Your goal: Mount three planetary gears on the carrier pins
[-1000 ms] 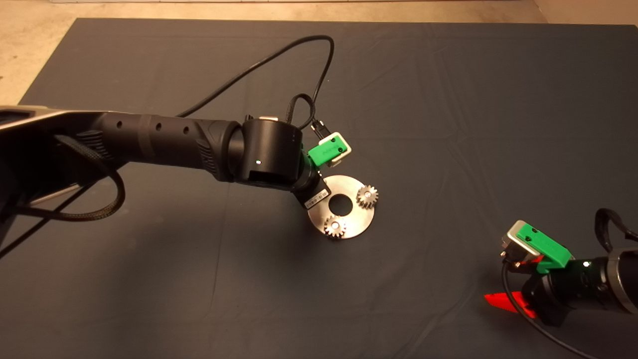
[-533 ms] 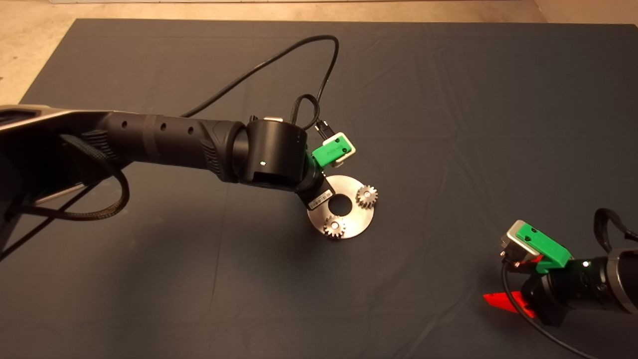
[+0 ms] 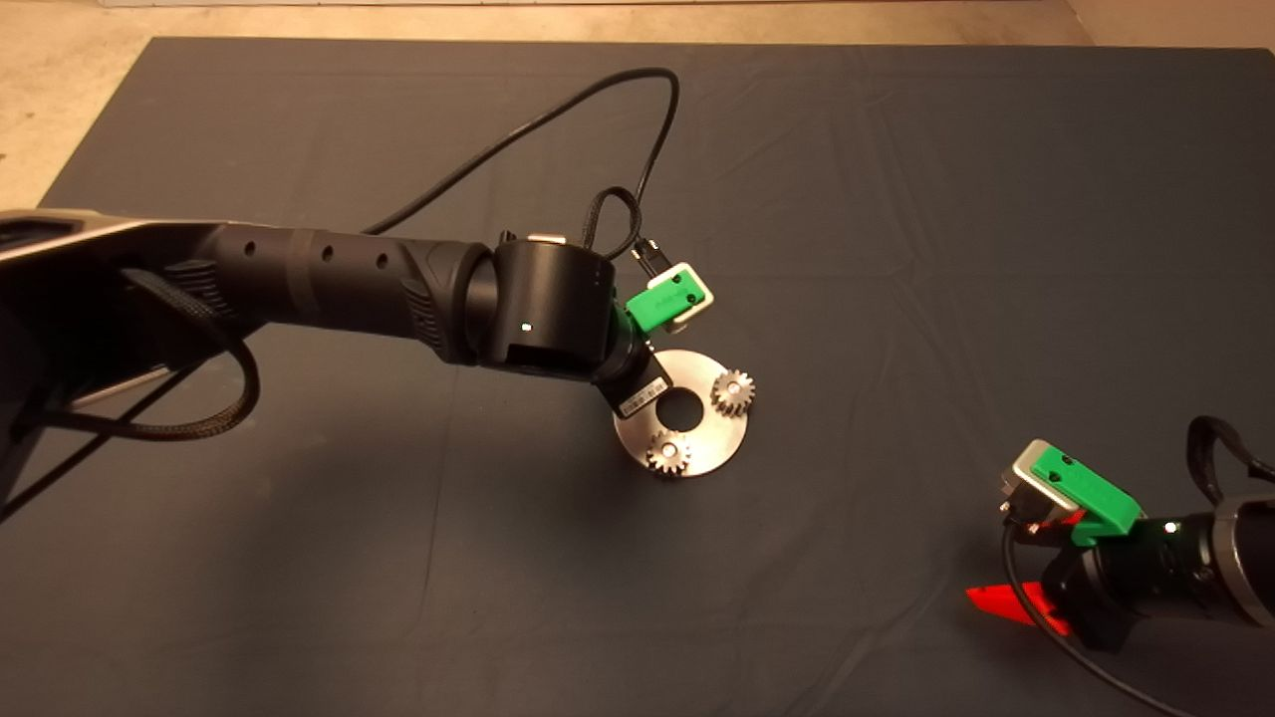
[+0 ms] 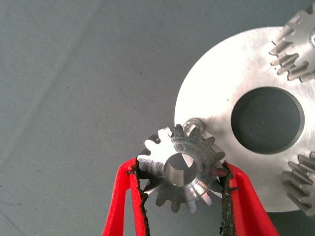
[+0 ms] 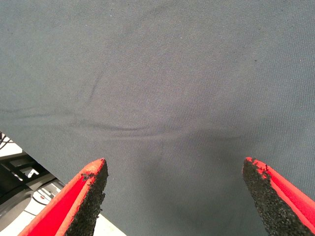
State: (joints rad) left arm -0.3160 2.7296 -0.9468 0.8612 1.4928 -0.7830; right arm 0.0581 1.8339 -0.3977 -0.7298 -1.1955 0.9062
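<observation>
The round shiny steel disc with a central hole lies mid-mat. Two planetary gears sit on its pins, one at its right and one at its front. In the left wrist view my left gripper is shut on the third gear and holds it tilted at the disc's edge, just beside the bare third pin. In the head view the left wrist covers that gear and pin. My right gripper is open and empty, parked at the mat's lower right.
A black cable loops from the left wrist over the back of the mat. The mat's edge and pale floor show in the right wrist view. The dark mat stretches around the disc.
The left arm has shifted slightly to the right over the disc with the gear. The right arm has not moved.
</observation>
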